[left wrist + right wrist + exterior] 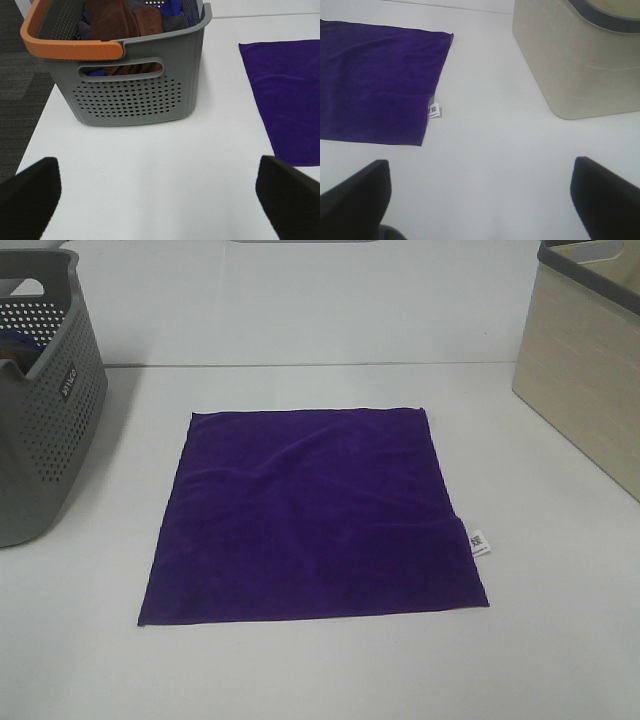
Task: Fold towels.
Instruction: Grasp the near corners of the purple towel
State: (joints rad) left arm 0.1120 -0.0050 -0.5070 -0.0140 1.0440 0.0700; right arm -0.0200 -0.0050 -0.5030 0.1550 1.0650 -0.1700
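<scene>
On white table (320, 670), purple towel (315, 515) between grey basket (45, 430) and beige bin (585, 390); left hand (156, 167), right hand (480, 164) wide open.

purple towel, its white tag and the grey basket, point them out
purple towel (310, 515), exterior high view, middle of the cloth
white tag (478, 540), exterior high view, the label's centre
grey basket (135, 95), left wrist view, perforated front wall

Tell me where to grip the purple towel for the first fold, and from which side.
The purple towel lies flat and spread, so probably pinch its two near corners, the left end effector at the left one, the right end effector at the right, coming from the near edge.
</scene>
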